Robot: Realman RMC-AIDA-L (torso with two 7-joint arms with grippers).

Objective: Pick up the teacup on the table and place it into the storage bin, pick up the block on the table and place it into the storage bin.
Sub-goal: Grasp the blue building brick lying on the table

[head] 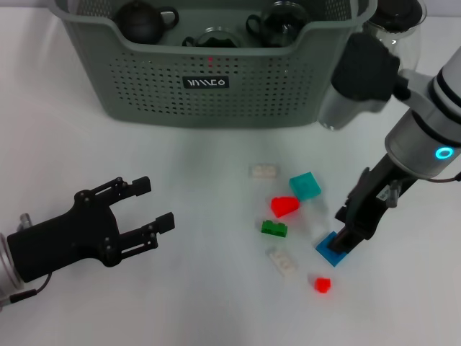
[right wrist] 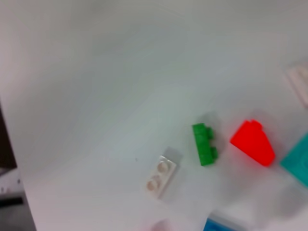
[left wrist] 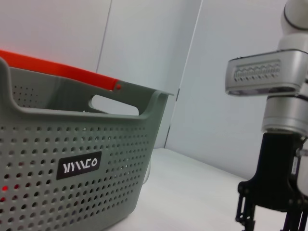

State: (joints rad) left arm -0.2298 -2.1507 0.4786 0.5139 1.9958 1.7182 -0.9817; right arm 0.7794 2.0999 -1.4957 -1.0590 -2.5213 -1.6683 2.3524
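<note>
Head view: we see the storage bin [head: 209,86] at 12 o'clock on the white table [head: 194,303], dark teaware inside it, a black label on its front wall. The right gripper [head: 344,241] is down at 4 o'clock, fingers open at the blue block [head: 333,250] on the table, not clamped; we cannot tell whether they are above it or around it. Near it lie a teal block [head: 305,185], a red wedge block [head: 284,206], a green block [head: 274,229], two white blocks [head: 282,261] and [head: 263,171], and a small red block [head: 322,285] at 5 o'clock. The left gripper [head: 155,205] sits at 8 o'clock, fingers spread apart, holding nothing, well apart from the blocks. A glass pitcher [head: 400,25] stands at 1 o'clock beside the bin. Left wrist view: we see the bin's perforated wall [left wrist: 72,163] with its label and handle cut-out, and the right arm [left wrist: 279,144] farther off. Right wrist view: we see the green block [right wrist: 205,144] between a white block [right wrist: 160,176] and the red wedge [right wrist: 252,143], a teal corner [right wrist: 297,163] at the edge, and a blue edge [right wrist: 219,225]; own fingers not shown.
</note>
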